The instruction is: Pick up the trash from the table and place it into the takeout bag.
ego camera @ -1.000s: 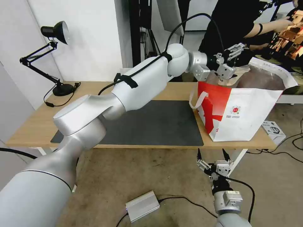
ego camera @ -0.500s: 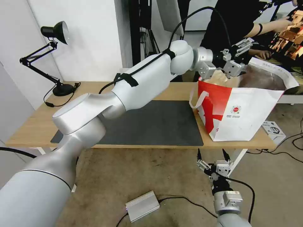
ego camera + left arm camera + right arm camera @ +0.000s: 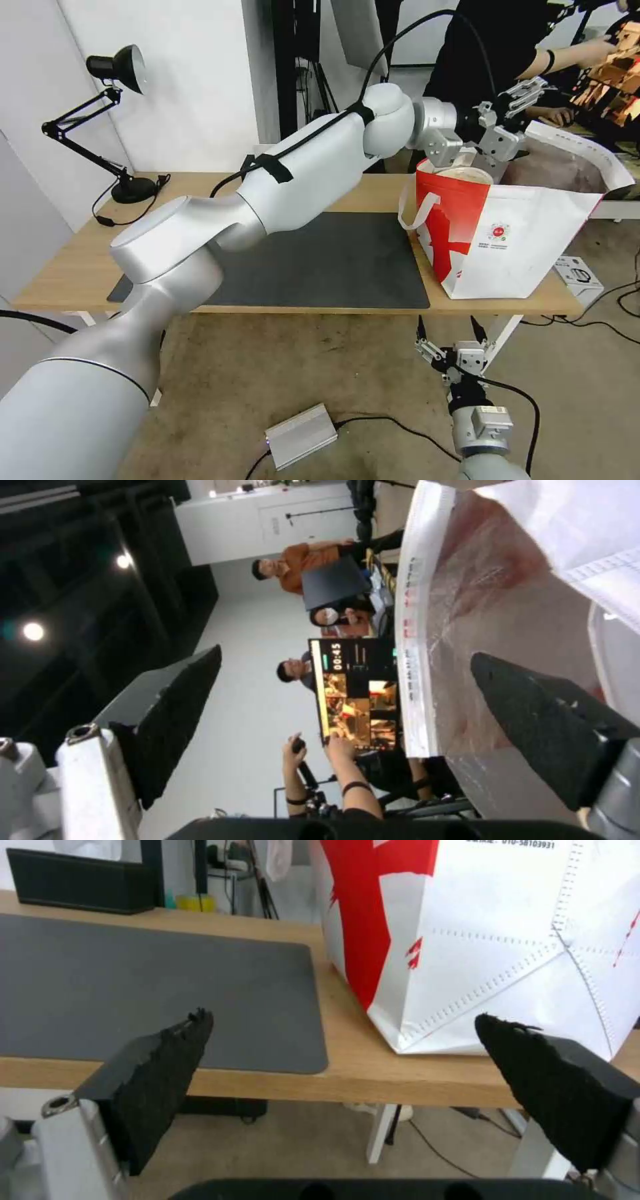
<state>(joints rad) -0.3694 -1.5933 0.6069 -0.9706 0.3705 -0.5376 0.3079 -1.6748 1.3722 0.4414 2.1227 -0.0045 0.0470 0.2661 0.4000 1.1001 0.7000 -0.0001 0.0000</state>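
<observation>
The takeout bag (image 3: 513, 233) stands open at the right end of the table (image 3: 67, 267), red panel toward the dark mat (image 3: 333, 260). A beige pulp bowl (image 3: 467, 175) lies inside its near-left corner, only the rim showing. My left gripper (image 3: 519, 113) hovers open over the bag's mouth, holding nothing. The left wrist view shows that gripper (image 3: 333, 690) spread wide beside the bag's foil lining (image 3: 480, 605). My right gripper (image 3: 447, 323) waits open below the table's front edge, and its wrist view shows it (image 3: 343, 1025) facing the bag (image 3: 500, 965).
A black desk lamp (image 3: 113, 67) stands at the table's back left. The black tissue box (image 3: 80, 882) sits at the far edge. On the floor lie a silver box (image 3: 300, 433) and a small carton (image 3: 577, 270). A person stands behind the bag.
My left gripper has risen and shifted right above the bag's mouth. The beige bowl that was under it still rests inside the bag. The right arm has not moved.
</observation>
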